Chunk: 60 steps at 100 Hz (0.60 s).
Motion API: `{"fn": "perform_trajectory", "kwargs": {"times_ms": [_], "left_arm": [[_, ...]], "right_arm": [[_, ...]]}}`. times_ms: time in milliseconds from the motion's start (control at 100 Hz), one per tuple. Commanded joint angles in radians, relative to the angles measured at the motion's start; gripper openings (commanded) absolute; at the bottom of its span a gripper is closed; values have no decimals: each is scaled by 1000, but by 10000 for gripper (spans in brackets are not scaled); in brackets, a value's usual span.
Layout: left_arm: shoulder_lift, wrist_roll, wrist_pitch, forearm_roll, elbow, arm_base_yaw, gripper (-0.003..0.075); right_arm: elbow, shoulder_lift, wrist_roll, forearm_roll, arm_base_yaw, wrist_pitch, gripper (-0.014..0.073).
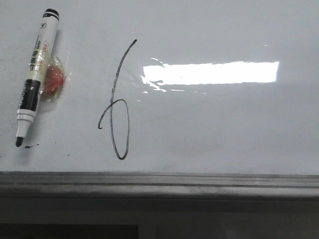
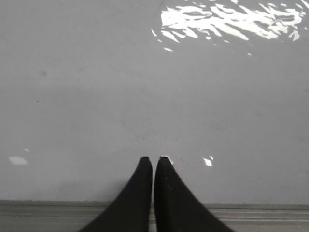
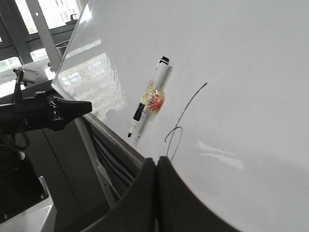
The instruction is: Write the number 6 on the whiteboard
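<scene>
The whiteboard (image 1: 224,124) fills the front view, with a bright rectangular reflection. The number 6 (image 1: 118,107) is drawn on it in thin black line, a slanted stem and a narrow loop; it also shows in the right wrist view (image 3: 181,121). A white marker with black ends (image 1: 34,79) lies uncapped on the board left of the 6, beside a red blob (image 1: 52,79). My left gripper (image 2: 153,159) is shut and empty over bare board. My right gripper (image 3: 156,161) is shut and empty held back from the board, out of the front view.
The board's grey metal frame (image 1: 159,181) runs along the front edge. A tiny black smudge (image 1: 30,146) sits by the marker tip. In the right wrist view the left arm (image 3: 43,113) is off the board's edge, with windows behind.
</scene>
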<state>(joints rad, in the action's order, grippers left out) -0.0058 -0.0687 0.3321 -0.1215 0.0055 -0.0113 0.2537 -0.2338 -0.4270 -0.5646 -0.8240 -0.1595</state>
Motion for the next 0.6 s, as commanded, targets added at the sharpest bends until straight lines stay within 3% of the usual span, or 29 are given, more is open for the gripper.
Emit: {"fn": "perform_trajectory", "kwargs": {"times_ms": [0,590], "left_arm": [[-31,8,-43,-6,43,0,-19],[-31,8,-43,-6,43,0,-19]], "right_arm": [[30,-4,-11,1,6,59,-64],[-7,-4,-11,7,30,96,-64]]}}
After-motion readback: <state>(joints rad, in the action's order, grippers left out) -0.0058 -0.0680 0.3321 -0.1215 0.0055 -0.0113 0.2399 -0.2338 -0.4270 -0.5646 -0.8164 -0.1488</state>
